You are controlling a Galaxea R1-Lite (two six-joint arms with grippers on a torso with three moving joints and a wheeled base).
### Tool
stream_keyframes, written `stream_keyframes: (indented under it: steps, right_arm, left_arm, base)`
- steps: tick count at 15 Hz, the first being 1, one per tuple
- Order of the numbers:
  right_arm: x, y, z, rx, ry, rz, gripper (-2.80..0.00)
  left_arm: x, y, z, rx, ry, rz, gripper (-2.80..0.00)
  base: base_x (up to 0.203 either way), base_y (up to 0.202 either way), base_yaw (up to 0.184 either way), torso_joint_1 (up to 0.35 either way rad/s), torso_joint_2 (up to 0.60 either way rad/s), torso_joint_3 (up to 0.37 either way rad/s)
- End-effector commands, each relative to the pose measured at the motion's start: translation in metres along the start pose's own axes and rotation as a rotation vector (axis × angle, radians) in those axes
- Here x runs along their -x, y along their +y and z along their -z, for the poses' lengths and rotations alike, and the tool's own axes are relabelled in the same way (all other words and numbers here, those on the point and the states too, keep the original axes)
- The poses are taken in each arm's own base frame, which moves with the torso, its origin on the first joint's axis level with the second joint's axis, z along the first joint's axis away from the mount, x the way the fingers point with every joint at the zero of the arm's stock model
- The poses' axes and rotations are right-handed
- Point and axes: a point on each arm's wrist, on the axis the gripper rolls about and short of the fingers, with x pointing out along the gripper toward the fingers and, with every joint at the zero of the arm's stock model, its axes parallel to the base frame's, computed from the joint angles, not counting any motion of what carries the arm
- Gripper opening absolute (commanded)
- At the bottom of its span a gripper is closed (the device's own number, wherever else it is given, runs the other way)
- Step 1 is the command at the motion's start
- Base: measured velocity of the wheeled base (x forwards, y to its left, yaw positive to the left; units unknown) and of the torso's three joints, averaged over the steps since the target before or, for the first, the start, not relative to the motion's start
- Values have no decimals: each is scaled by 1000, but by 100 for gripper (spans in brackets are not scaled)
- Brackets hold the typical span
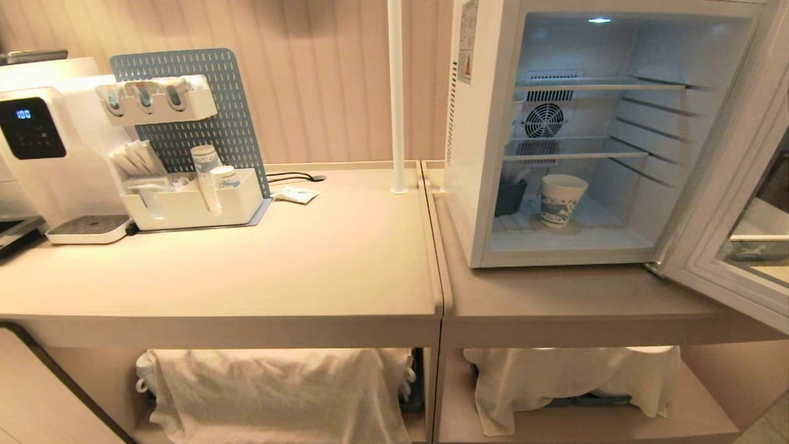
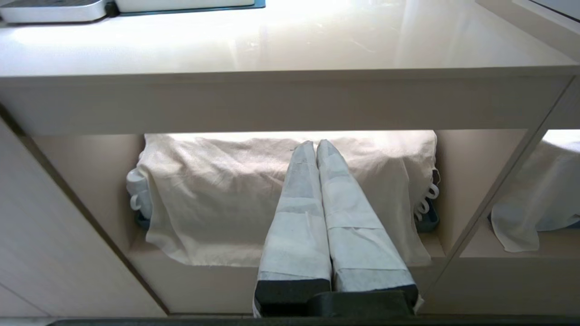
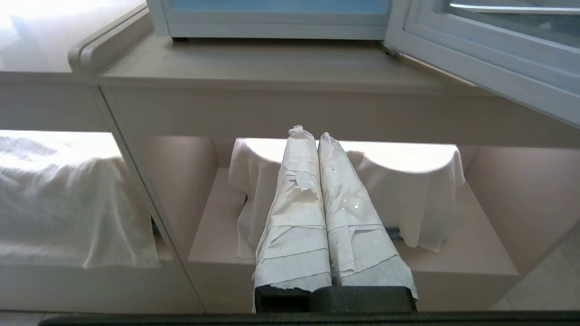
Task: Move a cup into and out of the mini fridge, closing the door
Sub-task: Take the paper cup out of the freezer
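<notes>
The cup (image 1: 560, 200) stands upright on the floor of the mini fridge (image 1: 487, 154), beside a dark tub (image 1: 510, 196) half hidden by the frame; the door (image 1: 727, 203) hangs open, cut off at the picture's edge; left gripper (image 2: 316, 144) and right gripper (image 3: 308, 134), jaws pressed together and empty, hang below the counter (image 1: 345, 259) the fridge stands on.

The room is warm and fairly bright. A small lamp (image 1: 599, 20) glows at the top inside the mini fridge (image 1: 487, 154), so its inside looks cool and white. The countertop (image 1: 277, 265) is lit evenly, with soft shadows under its front edge. In the left wrist view the counter shines so hard it turns almost pure white. The right wrist view has the same white glare in one corner. The head view bends straight lines a little near its edges. Nothing looks smeared.
</notes>
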Motion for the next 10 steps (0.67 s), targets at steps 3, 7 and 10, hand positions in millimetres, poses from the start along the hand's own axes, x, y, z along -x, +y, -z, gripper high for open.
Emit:
stream_keyframes:
  steps: [3,7,10]
  right_arm:
    - [0,0,0,1,0,-1,-280]
    - [0,0,0,1,0,-1,-280]
    - [0,0,0,3,-2,-1,-280]
  left_arm:
    - [0,0,0,-1,0,-1,-280]
    - [0,0,0,-8,1,1,-280]
    - [0,0,0,2,1,-1,-280]
  base:
    - [194,0,0,0,5,1]
    - [190,0,0,4,2,1]
    - [33,0,-1,1,4,1]
